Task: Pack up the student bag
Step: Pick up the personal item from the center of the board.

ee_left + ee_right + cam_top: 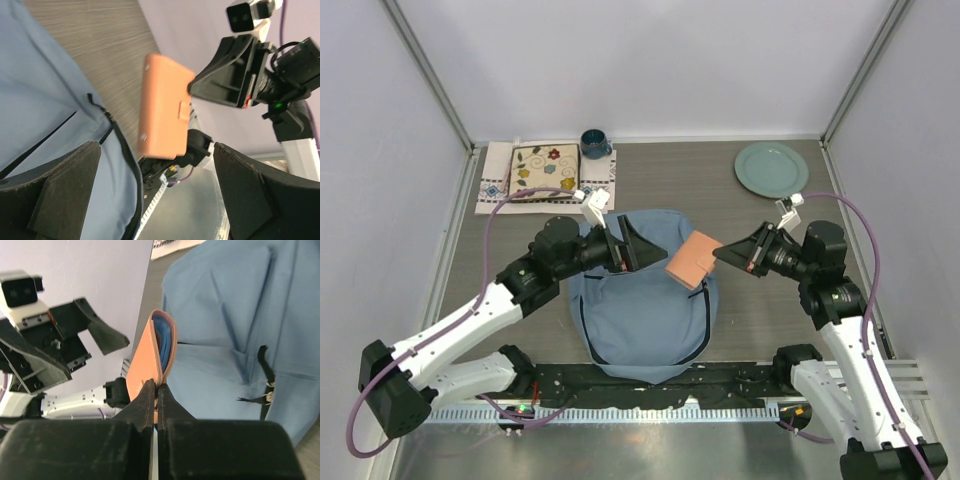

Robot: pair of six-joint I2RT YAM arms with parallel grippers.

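Black rail [620, 378] fronts grey woodgrain table [720, 170] bearing student bag [630, 320]; white walls [650, 60] surround.

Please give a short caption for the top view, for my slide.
Right gripper holds an orange case over the student bag; left gripper open beside it.

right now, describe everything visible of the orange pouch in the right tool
The flat salmon-orange rectangular pouch looks like smooth leather: rounded corners, a small tab on one face, blue lining at its slightly parted edge. The shut right tool pinches one edge, holding it tilted over the far right part of the dusty-blue fabric backpack, seemingly clear of it. The open left tool faces it without touching.
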